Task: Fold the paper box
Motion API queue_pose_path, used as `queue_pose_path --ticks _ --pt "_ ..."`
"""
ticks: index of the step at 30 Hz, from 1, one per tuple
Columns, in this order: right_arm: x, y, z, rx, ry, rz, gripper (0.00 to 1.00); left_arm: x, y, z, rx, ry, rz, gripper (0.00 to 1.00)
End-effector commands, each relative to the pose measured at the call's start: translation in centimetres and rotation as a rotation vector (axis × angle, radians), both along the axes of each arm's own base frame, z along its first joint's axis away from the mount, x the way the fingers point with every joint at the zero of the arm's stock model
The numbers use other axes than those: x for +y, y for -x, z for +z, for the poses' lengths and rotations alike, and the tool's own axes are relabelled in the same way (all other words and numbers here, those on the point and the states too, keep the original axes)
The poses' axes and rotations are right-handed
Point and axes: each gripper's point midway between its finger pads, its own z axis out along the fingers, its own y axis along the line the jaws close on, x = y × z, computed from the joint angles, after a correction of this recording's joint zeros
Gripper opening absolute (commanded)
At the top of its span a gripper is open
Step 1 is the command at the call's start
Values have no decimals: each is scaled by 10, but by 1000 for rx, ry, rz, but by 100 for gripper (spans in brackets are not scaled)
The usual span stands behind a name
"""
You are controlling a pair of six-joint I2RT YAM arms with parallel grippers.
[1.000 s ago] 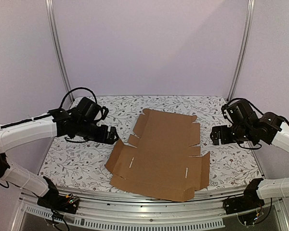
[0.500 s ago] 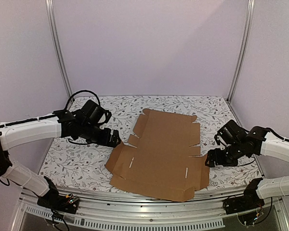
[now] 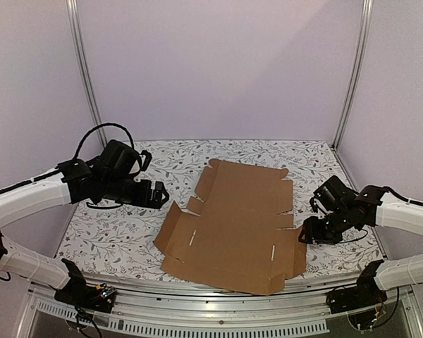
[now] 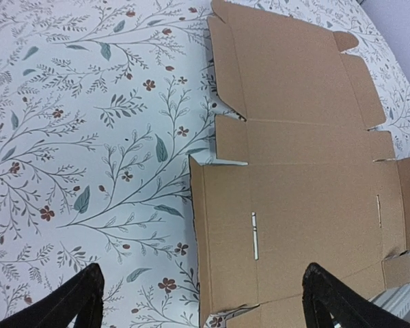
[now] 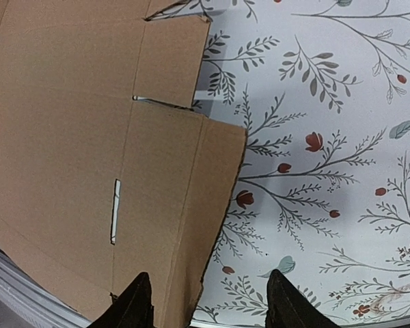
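The right pincer (image 5: 208, 304) is half open and closing over the near right flap of the plain brown corrugated-cardboard paper box (image 3: 236, 225), lying flat on the floral worktop (image 3: 106, 232); farther left, the left pincer (image 4: 205, 301) is hovering wide. Probably light and stiff, the sheet is inviting a flap-edge hold.

Floral-print table cover (image 3: 127, 232), metal frame posts (image 3: 84, 77)

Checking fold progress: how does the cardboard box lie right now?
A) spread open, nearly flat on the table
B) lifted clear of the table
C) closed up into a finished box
A: the cardboard box lies spread on the table, flaps and slits all showing.
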Motion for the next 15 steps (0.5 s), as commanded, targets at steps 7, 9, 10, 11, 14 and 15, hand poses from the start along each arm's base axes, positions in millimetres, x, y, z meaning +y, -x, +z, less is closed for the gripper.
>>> queue_pose_path --ticks 7,9,10,11,14,15 --pt "18 -12 -4 -8 -18 36 32 23 14 2 -23 -53 33 100" --pt "21 -15 -3 -14 -16 44 29 26 15 4 -32 -58 38 100" --pt "23 -16 -2 -19 -19 47 26 27 15 6 -38 -58 40 100" --pt "24 -18 -2 -21 -18 49 23 27 15 9 -43 -56 42 100" --pt "29 -24 4 -41 -20 62 11 29 15 13 -56 -48 45 99" --pt "32 -26 8 -50 -24 67 7 29 15 15 -61 -44 46 99"
